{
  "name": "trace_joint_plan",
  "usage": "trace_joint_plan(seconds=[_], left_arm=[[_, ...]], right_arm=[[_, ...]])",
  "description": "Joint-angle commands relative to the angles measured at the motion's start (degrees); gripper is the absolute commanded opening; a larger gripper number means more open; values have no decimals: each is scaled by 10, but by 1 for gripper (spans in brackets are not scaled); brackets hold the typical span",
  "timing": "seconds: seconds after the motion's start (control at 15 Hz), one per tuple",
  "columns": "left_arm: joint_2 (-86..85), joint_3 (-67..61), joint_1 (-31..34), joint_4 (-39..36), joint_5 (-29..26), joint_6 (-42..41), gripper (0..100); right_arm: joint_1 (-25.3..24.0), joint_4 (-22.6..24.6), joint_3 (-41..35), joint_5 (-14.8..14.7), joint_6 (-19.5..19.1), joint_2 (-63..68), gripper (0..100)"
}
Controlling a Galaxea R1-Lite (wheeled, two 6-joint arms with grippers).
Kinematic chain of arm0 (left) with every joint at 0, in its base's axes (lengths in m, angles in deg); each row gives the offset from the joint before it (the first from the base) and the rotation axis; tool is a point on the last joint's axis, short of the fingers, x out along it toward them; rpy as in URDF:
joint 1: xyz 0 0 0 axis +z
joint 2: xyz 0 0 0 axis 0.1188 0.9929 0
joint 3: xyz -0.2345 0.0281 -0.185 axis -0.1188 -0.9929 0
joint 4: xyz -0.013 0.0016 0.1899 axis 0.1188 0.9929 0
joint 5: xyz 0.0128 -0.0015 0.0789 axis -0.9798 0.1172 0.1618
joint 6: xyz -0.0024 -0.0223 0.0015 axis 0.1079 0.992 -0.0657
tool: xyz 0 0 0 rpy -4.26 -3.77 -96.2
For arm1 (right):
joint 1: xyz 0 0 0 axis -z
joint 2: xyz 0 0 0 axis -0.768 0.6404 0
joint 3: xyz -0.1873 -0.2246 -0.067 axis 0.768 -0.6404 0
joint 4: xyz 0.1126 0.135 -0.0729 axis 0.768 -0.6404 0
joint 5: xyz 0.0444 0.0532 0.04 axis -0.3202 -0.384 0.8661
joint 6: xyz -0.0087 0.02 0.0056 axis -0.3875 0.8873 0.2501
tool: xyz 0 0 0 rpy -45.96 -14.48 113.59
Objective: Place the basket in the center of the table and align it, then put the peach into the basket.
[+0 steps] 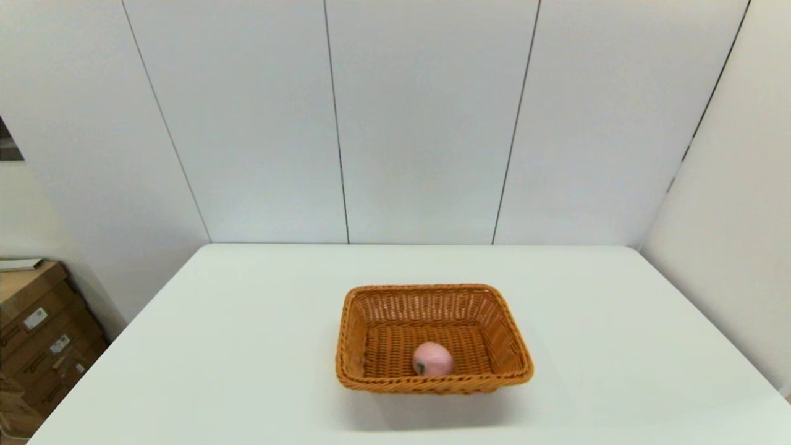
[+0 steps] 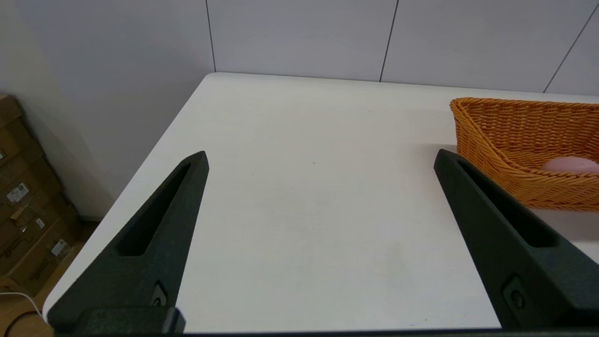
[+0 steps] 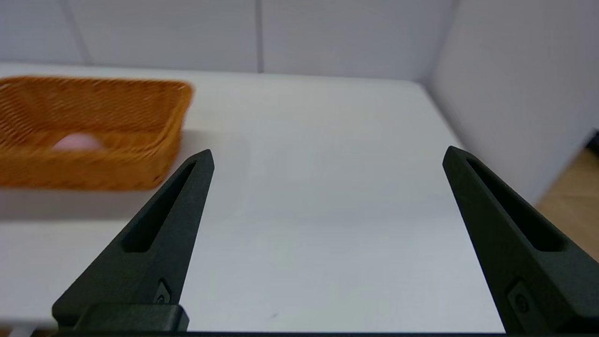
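Observation:
The orange-brown wicker basket [image 1: 434, 339] sits near the middle of the white table [image 1: 247, 346], its long sides square to the front edge. The pale pink peach [image 1: 432, 359] lies inside it on the woven floor, close to the near wall, with a dark green mark facing me. Neither arm shows in the head view. My left gripper [image 2: 320, 159] hovers open over the table's left part, the basket [image 2: 524, 145] and peach [image 2: 571, 165] off to its side. My right gripper [image 3: 327, 157] hovers open over the right part, apart from the basket [image 3: 93, 131] holding the peach [image 3: 77, 141].
Cardboard boxes [image 1: 37, 334] are stacked on the floor left of the table. White wall panels stand right behind the table's far edge and along its right side. Bare tabletop [image 2: 304, 210] stretches around the basket on all sides.

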Motion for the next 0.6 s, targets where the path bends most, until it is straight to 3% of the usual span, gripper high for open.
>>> trace_joint_plan(seconds=[0.07, 0.6], left_arm=[[0, 0, 0, 0, -1, -2, 100], [0, 0, 0, 0, -1, -3, 100]], right_arm=[[0, 6, -9, 3, 13, -11, 100], [0, 6, -9, 3, 16, -11, 100]])
